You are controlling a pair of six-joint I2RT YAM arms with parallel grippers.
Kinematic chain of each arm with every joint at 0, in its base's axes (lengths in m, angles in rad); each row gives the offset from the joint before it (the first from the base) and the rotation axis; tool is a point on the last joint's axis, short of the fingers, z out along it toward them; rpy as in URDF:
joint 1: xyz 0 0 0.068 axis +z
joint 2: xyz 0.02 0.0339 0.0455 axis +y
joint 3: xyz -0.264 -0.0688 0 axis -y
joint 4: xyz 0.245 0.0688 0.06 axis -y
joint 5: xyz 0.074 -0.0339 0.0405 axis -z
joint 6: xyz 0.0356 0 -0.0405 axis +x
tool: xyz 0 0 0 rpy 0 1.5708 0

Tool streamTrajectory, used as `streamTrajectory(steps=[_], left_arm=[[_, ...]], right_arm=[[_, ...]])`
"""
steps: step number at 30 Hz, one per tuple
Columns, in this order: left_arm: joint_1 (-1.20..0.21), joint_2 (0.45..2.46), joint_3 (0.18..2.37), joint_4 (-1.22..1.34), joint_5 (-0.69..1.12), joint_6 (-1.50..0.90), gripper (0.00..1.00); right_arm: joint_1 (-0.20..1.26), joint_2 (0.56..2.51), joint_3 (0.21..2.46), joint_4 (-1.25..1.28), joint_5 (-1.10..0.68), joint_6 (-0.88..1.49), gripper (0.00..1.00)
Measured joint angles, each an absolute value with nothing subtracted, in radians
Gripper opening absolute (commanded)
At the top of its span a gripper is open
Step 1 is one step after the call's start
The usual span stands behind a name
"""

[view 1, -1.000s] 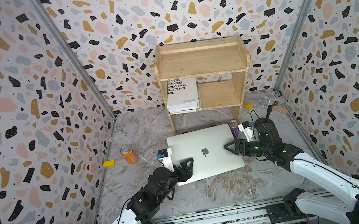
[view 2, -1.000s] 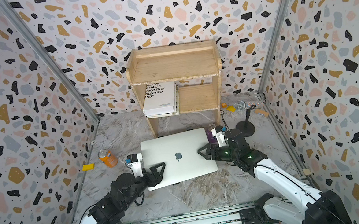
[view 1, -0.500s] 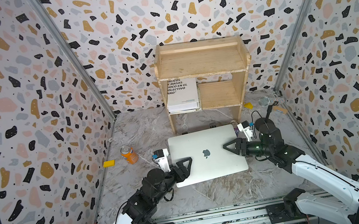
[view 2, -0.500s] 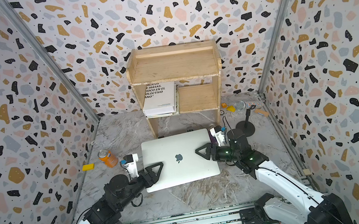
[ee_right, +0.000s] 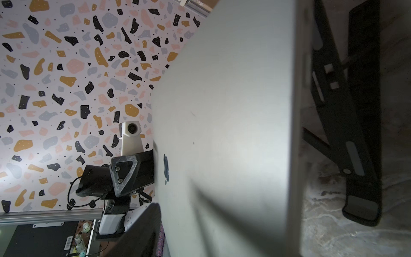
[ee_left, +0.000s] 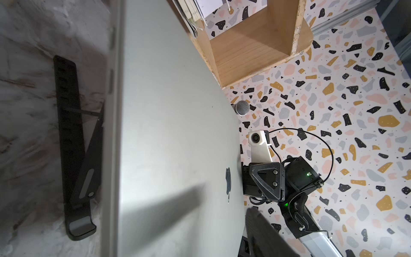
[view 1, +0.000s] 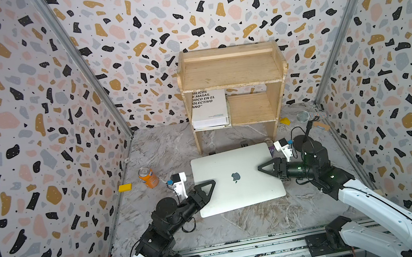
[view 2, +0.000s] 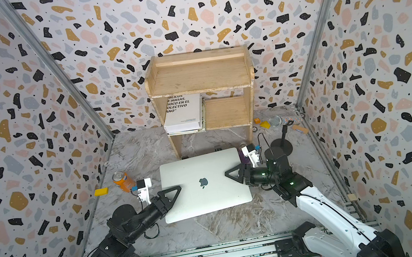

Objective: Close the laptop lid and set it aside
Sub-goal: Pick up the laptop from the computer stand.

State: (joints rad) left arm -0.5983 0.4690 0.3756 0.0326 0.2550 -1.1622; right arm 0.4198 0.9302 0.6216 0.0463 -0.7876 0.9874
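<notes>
An orange can (view 1: 148, 177) stands on the table (view 1: 257, 219) just outward of the left tool (view 1: 207, 187), whose jaws straddle one side edge of the laptop (view 1: 241, 194). It lies between both tools, lid (view 2: 194, 165) shut, above a black stand (ee_left: 71, 144). The right tool (view 1: 266, 167) straddles the opposite edge. Whether either tool pinches it cannot be told.

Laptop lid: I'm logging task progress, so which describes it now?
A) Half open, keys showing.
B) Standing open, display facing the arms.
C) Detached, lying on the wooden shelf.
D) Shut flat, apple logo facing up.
D: in both top views the lid lies shut and flat, its silver outside and apple logo facing up, with no display or keys showing.
</notes>
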Motion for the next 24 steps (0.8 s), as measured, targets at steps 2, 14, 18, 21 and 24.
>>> streamTrajectory(steps=[2, 14, 18, 21, 24], left_arm=[[-0.573, 0.469, 0.366, 0.031, 0.284, -1.191, 0.57], [-0.492, 0.478, 0.363, 0.049, 0.392, -1.284, 0.42], [-0.472, 0.479, 0.363, 0.051, 0.419, -1.315, 0.42], [-0.458, 0.485, 0.363, 0.054, 0.44, -1.335, 0.42], [-0.448, 0.494, 0.364, 0.054, 0.461, -1.35, 0.42]], right_arm=[[0.411, 0.928, 0.62, 0.048, -0.801, 0.991, 0.59], [0.385, 0.906, 0.618, 0.059, -0.855, 1.034, 0.45], [0.374, 0.899, 0.618, 0.059, -0.871, 1.045, 0.42], [0.358, 0.893, 0.618, 0.059, -0.89, 1.056, 0.39], [0.326, 0.891, 0.618, 0.06, -0.913, 1.076, 0.34]])
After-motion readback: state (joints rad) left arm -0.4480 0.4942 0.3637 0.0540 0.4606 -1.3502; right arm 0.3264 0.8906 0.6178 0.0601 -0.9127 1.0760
